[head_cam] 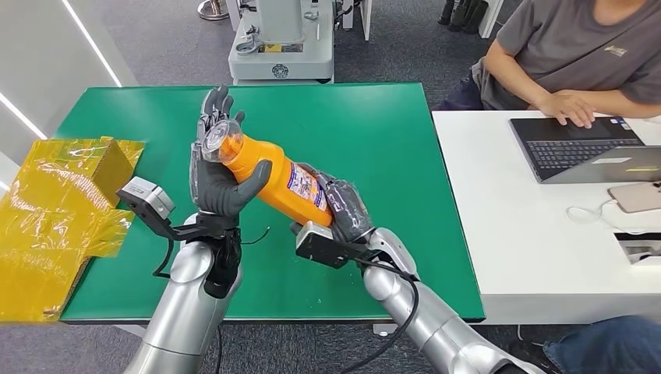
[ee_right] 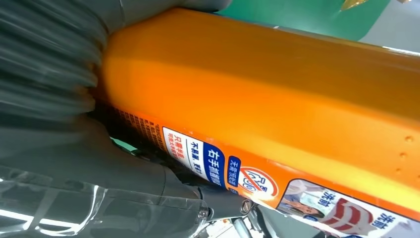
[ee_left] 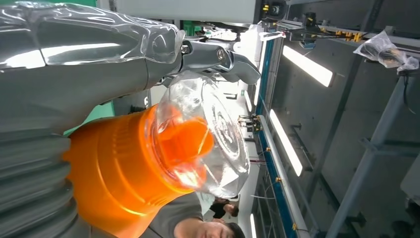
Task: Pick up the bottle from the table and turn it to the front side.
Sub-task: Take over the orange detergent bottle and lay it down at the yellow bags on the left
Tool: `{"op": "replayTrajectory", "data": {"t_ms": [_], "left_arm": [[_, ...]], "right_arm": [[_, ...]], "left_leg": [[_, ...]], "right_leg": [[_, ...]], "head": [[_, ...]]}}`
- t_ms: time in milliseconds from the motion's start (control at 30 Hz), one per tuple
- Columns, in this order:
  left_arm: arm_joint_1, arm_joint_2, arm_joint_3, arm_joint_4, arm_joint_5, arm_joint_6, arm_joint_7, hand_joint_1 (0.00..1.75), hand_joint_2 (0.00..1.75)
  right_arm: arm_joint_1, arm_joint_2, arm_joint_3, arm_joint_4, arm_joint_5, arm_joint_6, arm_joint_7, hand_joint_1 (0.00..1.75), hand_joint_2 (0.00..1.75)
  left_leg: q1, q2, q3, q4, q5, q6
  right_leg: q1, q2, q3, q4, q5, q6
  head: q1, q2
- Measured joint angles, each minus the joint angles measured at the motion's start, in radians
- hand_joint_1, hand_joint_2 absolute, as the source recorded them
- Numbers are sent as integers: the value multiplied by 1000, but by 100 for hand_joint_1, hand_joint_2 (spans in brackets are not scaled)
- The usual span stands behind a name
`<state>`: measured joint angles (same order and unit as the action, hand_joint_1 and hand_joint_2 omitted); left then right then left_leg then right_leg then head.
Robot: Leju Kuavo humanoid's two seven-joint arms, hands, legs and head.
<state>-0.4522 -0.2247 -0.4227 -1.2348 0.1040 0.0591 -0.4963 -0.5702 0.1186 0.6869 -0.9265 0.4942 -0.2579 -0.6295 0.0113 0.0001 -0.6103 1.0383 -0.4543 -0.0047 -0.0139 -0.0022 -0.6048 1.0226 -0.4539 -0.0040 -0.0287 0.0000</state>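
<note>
Left hand point(head_cam: 220, 167) open, right hand point(head_cam: 343, 206) gripping orange bottle point(head_cam: 277, 175)

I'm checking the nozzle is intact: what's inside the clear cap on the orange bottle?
Inside the clear cap an orange spout shows through the plastic. The left hand is open beside the orange bottle near the cap; glare hides whether the spout tip is damaged.
</note>
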Motion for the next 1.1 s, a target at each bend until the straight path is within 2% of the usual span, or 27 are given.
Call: {"op": "replayTrajectory", "data": {"t_ms": [200,333,600,1033,1100], "left_arm": [[2,0,0,0,0,0,0,0,175],[2,0,0,0,-1,0,0,175,175],[3,10,-8,0,-46,-36,14,175,175],[-4,13,-9,0,-14,-104,25,175,175],[-7,13,-9,0,-16,-105,25,175,175]], "right_arm": [[0,0,3,19,1,8,0,175,175],[0,0,3,27,1,7,0,175,175],[3,0,1,30,-6,-32,-27,175,175],[42,0,-10,-9,-9,-66,-36,175,175],[46,0,-12,-15,-12,-69,-37,153,175]], "left_leg": [[0,0,0,0,0,0],[0,0,0,0,0,0],[0,0,0,0,0,0],[0,0,0,0,0,0],[0,0,0,0,0,0]], "right_leg": [[0,0,0,0,0,0],[0,0,0,0,0,0],[0,0,0,0,0,0],[0,0,0,0,0,0],[0,0,0,0,0,0]], "head": [[0,0],[0,0],[0,0],[0,0],[0,0]]}}
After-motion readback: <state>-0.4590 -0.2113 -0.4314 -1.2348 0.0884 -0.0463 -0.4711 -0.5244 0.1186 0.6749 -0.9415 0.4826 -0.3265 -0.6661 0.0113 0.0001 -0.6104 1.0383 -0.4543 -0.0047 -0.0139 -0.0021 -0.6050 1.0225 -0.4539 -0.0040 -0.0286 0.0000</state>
